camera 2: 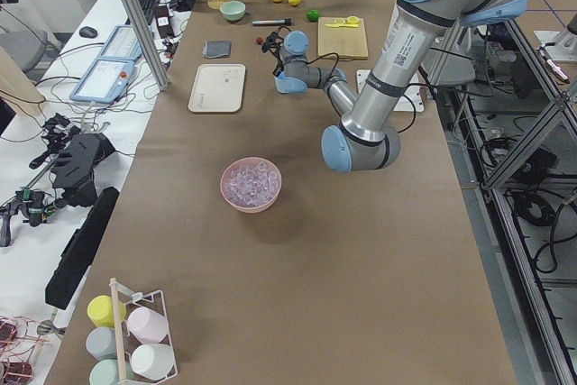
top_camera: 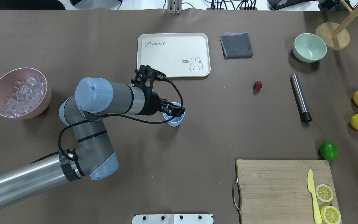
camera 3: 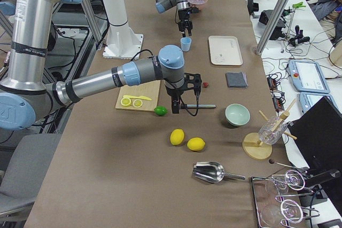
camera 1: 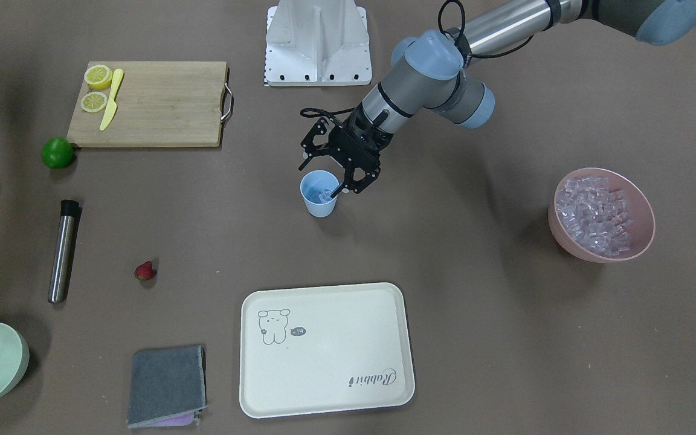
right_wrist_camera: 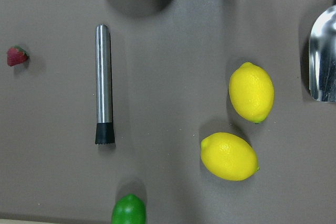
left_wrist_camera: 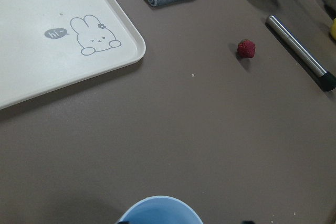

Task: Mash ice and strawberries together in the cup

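Front-facing view: above the worktop the left hand hung at frame centre, fingers spread apart. The right hand, mid-frame in the right-side view, hovered over the worktop, open. The pink bowl at right held a heap of ice; the upright cup stood at centre under the left hand, one fingertip at its rim and a cube inside; the strawberry lay lower left.

The cream tray carries the script word "Rabbit" in one corner. Beside its drawn rabbit, a small grey speech bubble reads "hi~". Nothing else is legible.
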Available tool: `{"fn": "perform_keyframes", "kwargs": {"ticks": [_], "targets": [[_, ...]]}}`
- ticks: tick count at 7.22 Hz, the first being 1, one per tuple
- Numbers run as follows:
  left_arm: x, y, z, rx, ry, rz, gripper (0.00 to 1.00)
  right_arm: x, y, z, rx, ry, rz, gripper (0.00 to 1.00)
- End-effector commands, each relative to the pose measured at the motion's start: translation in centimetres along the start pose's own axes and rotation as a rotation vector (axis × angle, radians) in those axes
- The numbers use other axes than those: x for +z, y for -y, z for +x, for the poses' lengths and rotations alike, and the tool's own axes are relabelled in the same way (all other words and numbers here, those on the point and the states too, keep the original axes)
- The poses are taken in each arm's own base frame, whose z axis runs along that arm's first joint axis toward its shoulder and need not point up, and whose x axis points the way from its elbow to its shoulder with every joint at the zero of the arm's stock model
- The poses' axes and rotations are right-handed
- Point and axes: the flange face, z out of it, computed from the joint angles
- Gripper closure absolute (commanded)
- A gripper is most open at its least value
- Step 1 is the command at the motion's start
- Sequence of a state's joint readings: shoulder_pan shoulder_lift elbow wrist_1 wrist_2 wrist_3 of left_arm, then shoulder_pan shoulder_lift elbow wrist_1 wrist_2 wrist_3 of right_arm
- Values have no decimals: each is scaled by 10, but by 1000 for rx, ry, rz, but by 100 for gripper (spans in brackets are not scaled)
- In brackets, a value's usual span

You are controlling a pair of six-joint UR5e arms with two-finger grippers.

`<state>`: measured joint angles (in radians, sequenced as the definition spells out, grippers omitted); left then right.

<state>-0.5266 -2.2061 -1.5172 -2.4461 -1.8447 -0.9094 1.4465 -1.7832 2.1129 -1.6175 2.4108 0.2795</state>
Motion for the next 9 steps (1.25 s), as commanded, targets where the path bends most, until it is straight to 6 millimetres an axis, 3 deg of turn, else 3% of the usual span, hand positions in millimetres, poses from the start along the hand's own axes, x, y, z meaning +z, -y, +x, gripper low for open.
{"fn": "perform_keyframes", "kwargs": {"ticks": [1,2,3,4,7,8,9], "targets": [[-20,19,-29,-4,18,-1,3,-5,-1,-6,-8,13,6,0],[-44,31,-73,-23,41,-30,3,-11,-4,-13,-20,24,15,0],[-79,56,-117,-3,45,-60,3,-13,-5,-14,-24,24,18,0],[-104,65,-157,62,91,-81,3,-17,-6,-19,-34,27,27,0],[-169,109,-244,155,320,-160,3,-30,-4,-33,56,41,64,0],[-196,95,-285,158,356,-183,3,-31,-7,-35,22,59,106,0],[-232,94,-319,163,397,-178,3,-29,-4,-34,22,62,107,0]]}}
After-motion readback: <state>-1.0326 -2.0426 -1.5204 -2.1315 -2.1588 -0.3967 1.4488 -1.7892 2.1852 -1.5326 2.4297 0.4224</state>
